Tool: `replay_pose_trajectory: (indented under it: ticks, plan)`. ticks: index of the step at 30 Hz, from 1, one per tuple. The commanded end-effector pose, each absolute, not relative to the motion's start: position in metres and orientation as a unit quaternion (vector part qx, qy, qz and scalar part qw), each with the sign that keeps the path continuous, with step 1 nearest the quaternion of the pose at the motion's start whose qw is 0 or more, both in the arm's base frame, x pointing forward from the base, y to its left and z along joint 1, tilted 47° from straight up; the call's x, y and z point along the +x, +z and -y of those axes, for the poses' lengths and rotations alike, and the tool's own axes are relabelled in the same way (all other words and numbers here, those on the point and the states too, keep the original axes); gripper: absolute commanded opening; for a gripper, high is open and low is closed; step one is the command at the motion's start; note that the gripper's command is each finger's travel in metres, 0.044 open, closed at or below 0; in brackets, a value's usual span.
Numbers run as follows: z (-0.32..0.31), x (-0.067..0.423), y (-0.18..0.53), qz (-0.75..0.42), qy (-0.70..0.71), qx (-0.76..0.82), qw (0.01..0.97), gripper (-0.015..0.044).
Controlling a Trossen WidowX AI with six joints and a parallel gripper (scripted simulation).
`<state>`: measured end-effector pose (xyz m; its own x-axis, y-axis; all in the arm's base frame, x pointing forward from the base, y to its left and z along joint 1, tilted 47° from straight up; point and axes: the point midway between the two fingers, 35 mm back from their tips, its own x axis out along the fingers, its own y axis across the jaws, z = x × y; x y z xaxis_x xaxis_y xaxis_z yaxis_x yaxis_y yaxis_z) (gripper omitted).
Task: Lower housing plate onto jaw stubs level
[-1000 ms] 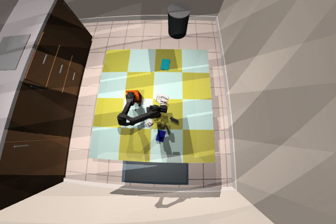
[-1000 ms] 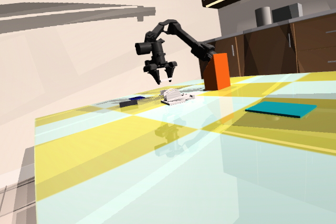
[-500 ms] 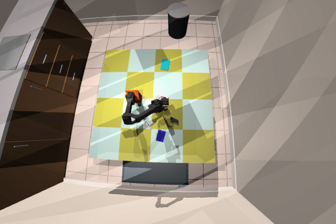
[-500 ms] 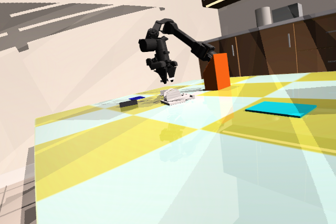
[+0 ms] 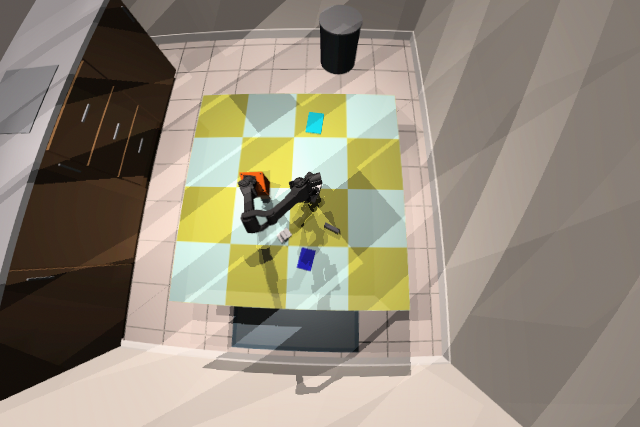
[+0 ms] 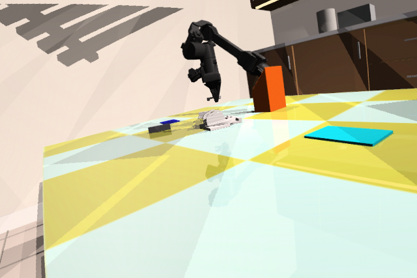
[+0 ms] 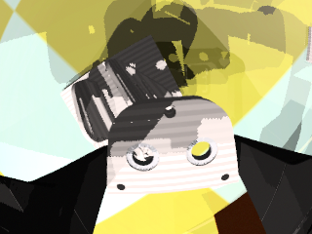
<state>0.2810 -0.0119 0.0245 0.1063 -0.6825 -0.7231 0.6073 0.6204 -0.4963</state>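
My gripper (image 6: pixel 215 99) (image 7: pixel 171 147) is shut on the pale housing plate (image 7: pixel 168 129), with one finger at each side edge. The plate has a rounded edge and two ringed holes. The left hole shows pale parts beneath, the right one yellow table. In the exterior view the gripper hangs above the pale jaw assembly (image 6: pixel 215 120) (image 7: pixel 122 90), with a gap between. In the wrist view the assembly is turned relative to the plate and shows beyond its upper left; the rest is hidden behind the plate. The jaw stubs cannot be told apart. In the top view the arm mostly hides the assembly.
A small pale block (image 5: pixel 283 235), a dark bar (image 5: pixel 331 228) (image 6: pixel 159 129) and a blue pad (image 5: pixel 306 259) (image 6: pixel 170 122) lie nearby. A cyan plate (image 5: pixel 314 123) (image 6: pixel 350 135) lies farther off. An orange block (image 5: pixel 262 182) (image 6: pixel 275 88) stands at the arm's base.
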Motion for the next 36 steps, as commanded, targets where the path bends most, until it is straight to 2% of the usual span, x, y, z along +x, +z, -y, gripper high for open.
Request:
replay_pose_trajectory:
  ticks: [1, 14, 36]
  plan:
    - [0.003, 0.28, 0.016, -0.524, -0.412, -0.077, 0.742, 0.0351]
    - [-0.024, 0.271, -0.011, -0.567, -0.34, -0.198, 0.724, 0.0351]
    - [-0.024, 0.271, -0.012, -0.568, -0.339, -0.199, 0.723, 0.0351]
